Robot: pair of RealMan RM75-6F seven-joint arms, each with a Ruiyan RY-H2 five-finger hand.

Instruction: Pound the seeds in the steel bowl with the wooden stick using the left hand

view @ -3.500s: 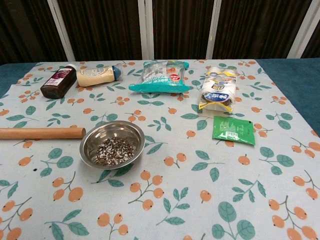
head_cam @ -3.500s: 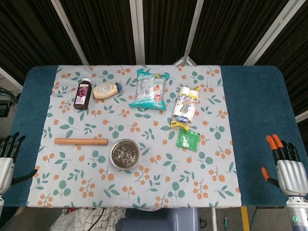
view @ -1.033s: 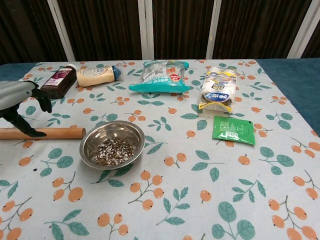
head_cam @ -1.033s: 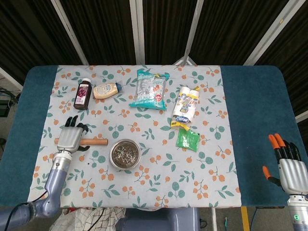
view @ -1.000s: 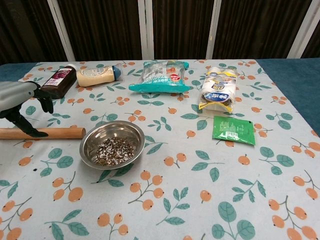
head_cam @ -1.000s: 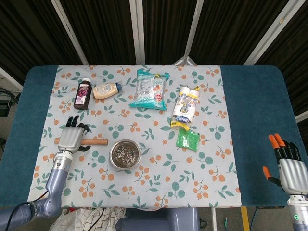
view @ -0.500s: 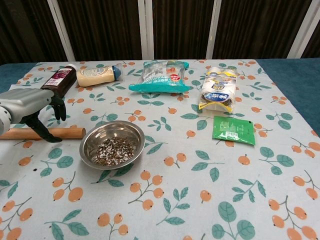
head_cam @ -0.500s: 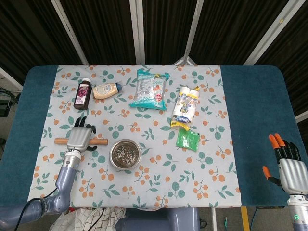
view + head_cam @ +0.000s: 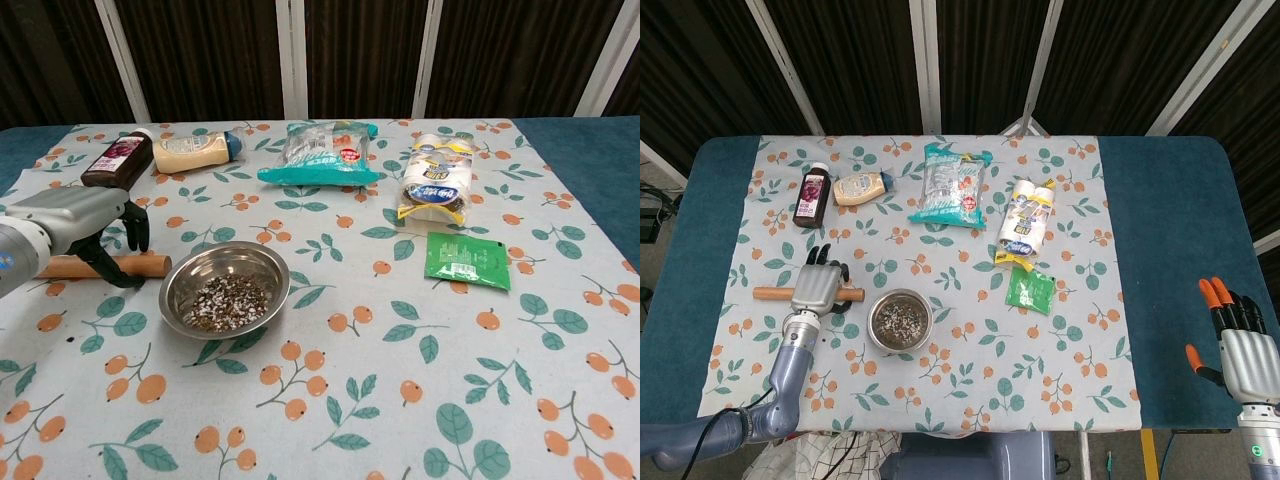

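Two hands showed, neither yet holding anything for certain. Nearest, at the tabletop's (image 9: 1170, 220) right edge, the right hand (image 9: 1240, 355) idled with fingers spread and empty. The steel bowl (image 9: 225, 290) sat near the front, its seeds (image 9: 228, 301) apparently unpounded. Just beside it, the left hand (image 9: 85, 228) hovered over the wooden stick (image 9: 145, 265), which lay flat on the cloth; fingers arched down around it, though whether they had closed I could not tell. Grasping, lifting and all the pounding seemed still ahead. Farther back lay bottles and packets.

Steel bowl (image 9: 225, 291) crowds the wooden stick's (image 9: 140, 264) right end.
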